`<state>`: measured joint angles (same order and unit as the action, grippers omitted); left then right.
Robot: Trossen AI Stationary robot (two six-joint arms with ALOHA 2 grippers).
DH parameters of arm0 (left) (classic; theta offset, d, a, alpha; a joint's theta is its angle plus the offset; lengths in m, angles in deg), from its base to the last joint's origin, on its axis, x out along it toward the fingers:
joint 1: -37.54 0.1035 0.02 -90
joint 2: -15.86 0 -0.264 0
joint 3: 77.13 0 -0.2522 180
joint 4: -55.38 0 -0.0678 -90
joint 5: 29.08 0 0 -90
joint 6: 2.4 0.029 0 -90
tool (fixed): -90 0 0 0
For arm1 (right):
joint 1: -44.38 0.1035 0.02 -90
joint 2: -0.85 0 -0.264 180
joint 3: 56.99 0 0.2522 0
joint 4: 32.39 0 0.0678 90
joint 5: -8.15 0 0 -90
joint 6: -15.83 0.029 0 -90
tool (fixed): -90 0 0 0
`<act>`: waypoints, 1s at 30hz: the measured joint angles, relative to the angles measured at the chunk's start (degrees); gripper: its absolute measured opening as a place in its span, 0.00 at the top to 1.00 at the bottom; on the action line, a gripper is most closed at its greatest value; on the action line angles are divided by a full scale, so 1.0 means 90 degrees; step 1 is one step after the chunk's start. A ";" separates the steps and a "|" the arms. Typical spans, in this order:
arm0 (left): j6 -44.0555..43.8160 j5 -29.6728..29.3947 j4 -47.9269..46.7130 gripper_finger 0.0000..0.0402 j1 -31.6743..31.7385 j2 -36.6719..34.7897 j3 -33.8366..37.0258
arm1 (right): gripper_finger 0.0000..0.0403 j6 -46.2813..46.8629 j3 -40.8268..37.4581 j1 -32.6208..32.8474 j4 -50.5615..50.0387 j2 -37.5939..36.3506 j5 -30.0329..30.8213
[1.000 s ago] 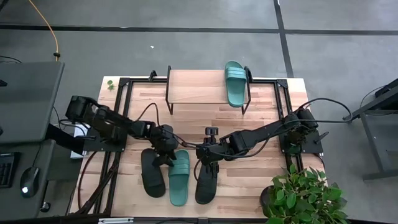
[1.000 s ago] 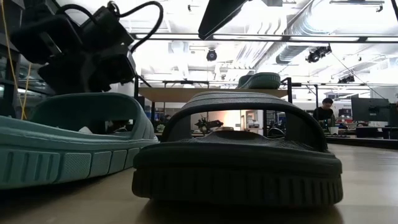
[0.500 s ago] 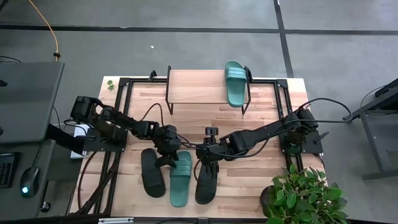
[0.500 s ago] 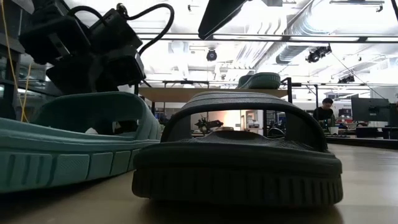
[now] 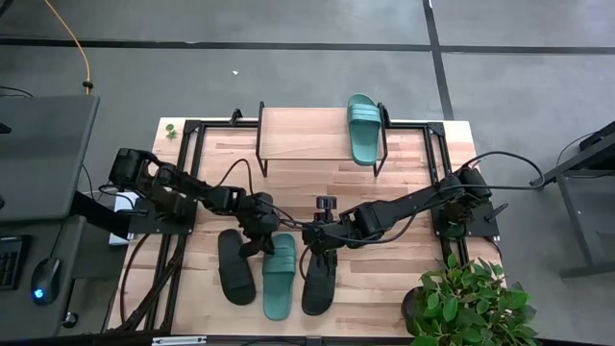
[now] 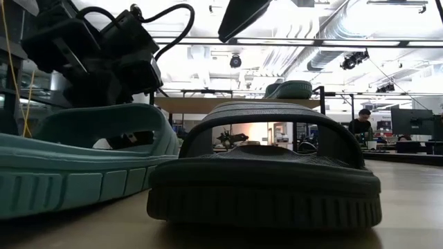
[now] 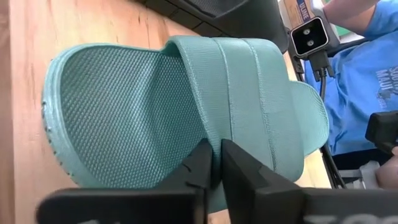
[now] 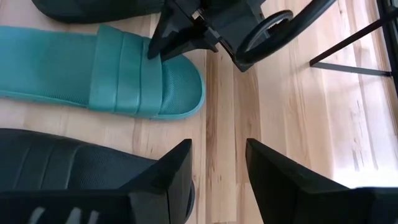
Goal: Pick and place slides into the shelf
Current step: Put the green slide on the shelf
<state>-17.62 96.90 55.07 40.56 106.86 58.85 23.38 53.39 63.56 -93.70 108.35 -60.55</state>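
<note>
The left gripper (image 5: 261, 235) is clamped on the strap edge of the teal slide (image 5: 278, 275), which lies at its 5 o'clock between two black slides (image 5: 234, 265) (image 5: 318, 281). The right gripper (image 5: 317, 248) hovers with fingers (image 8: 163, 177) apart over the right-hand black slide's upper end. A second teal slide (image 5: 363, 129) lies on the shelf (image 5: 303, 135) at 12 o'clock.

My left gripper (image 5: 258, 234) hides the teal slide's (image 5: 277, 274) strap edge from above; in my wrist view its toe is fully visible.
</note>
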 joint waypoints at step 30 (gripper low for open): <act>0.0488 -0.0122 -0.1148 0.99 -0.0004 -0.0203 -0.0557 | 0.65 -0.0531 0.0000 0.0299 0.0000 0.0000 0.0271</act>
<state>-13.23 95.81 44.74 40.52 105.03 53.84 18.60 53.39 66.26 -93.70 108.35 -58.11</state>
